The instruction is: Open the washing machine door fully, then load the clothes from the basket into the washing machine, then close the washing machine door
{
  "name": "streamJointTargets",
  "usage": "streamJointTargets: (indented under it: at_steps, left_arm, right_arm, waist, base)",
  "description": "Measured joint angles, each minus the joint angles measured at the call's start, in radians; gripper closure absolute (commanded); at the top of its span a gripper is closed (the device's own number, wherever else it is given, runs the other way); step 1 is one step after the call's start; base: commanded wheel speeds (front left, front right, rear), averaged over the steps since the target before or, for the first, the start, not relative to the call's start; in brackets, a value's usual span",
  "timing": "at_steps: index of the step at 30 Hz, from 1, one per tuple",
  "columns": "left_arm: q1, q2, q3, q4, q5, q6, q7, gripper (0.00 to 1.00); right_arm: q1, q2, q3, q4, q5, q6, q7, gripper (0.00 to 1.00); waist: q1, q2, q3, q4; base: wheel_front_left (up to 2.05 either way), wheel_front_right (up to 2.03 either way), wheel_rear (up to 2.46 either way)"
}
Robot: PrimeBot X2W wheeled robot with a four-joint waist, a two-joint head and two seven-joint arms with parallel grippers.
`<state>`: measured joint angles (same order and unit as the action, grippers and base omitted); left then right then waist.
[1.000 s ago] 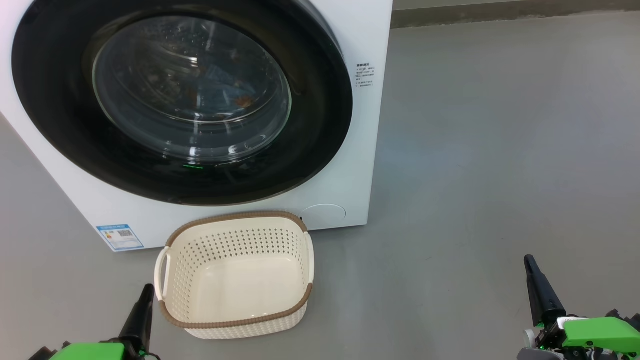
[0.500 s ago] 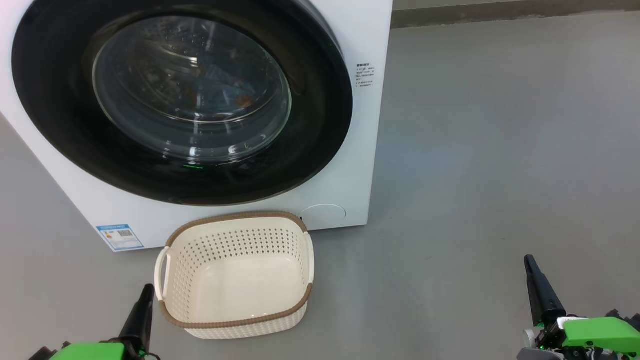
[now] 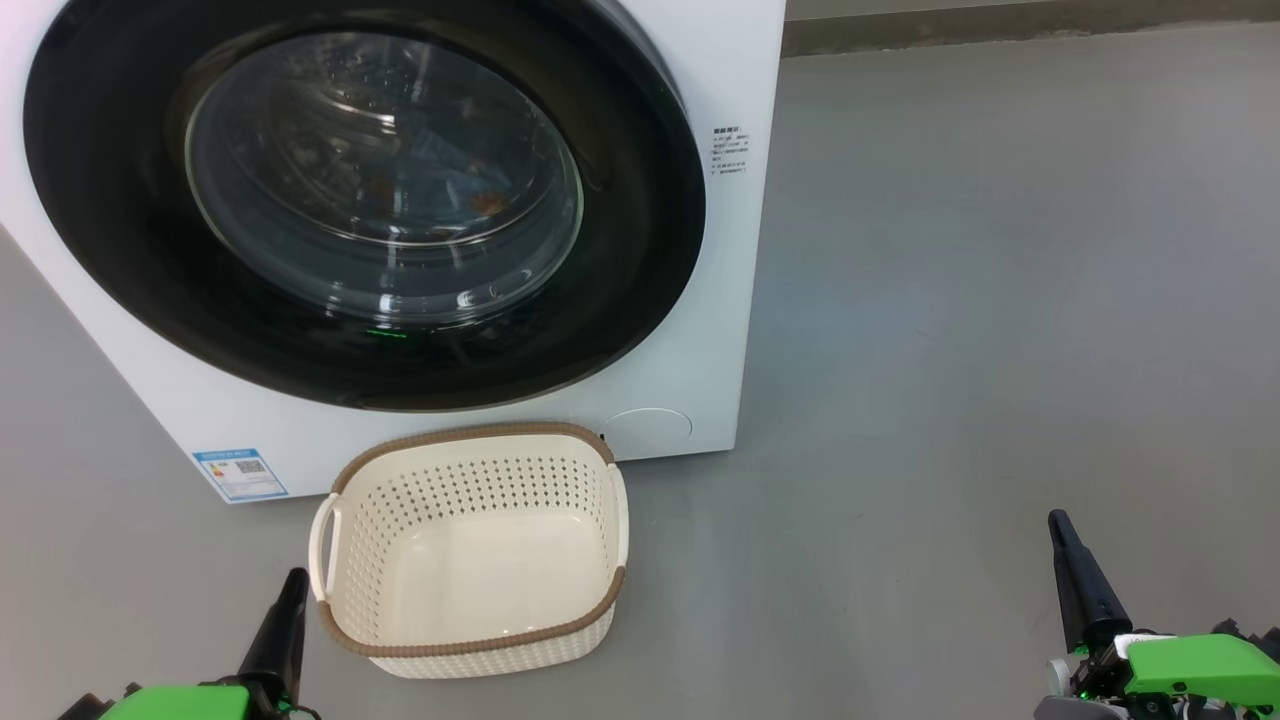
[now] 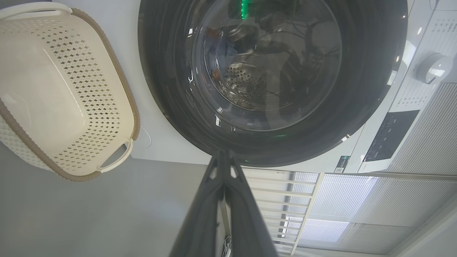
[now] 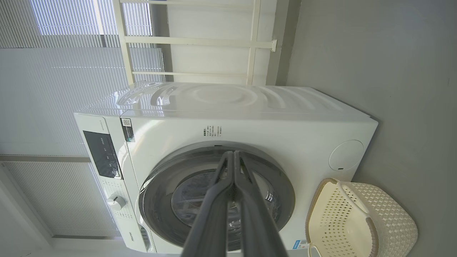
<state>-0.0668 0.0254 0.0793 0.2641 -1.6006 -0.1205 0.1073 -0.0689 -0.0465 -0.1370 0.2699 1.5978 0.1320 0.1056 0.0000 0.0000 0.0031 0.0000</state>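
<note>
Head view frames over the last second match one another: nothing has shifted. The washing machine door (image 3: pixel 365 200) sits flush against the front of the washing machine (image 3: pixel 720 300), with its black rim meeting the white panel all round. Through the bulging glass a patch of blue fabric with orange-brown marks, the clothes (image 3: pixel 450 180), lies inside the drum. The basket (image 3: pixel 475 430) stands on the grey floor (image 3: pixel 950 300) just in front of the machine, below the door, with nothing in it.

The left end effector (image 4: pixel 223 159) hangs low beside the basket's left handle, clear of it. In the left wrist view its two fingers are pressed together with nothing between them. The right end effector (image 5: pixel 234 154) is well off to the right over bare floor, and its fingers are likewise together and hold nothing.

Judged from this layout, all three steps look finished: load in, basket bare, door closed. The stillness most likely means the robot is resting at the end of the job. Whether the latch has fully caught cannot be told.
</note>
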Motion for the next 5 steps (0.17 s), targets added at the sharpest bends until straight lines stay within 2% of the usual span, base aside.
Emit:
streamJointTargets:
  at_steps: [5]
  left_arm:
    - [0.0,0.0,0.0,0.0,0.0,0.0,0.0,1.0]
  right_arm:
    - [0.0,0.0,0.0,0.0,0.0,0.0,0.0,1.0]
  waist:
    - [0.0001,0.0,0.0,0.0]
  base:
    - [0.0,0.0,0.0]
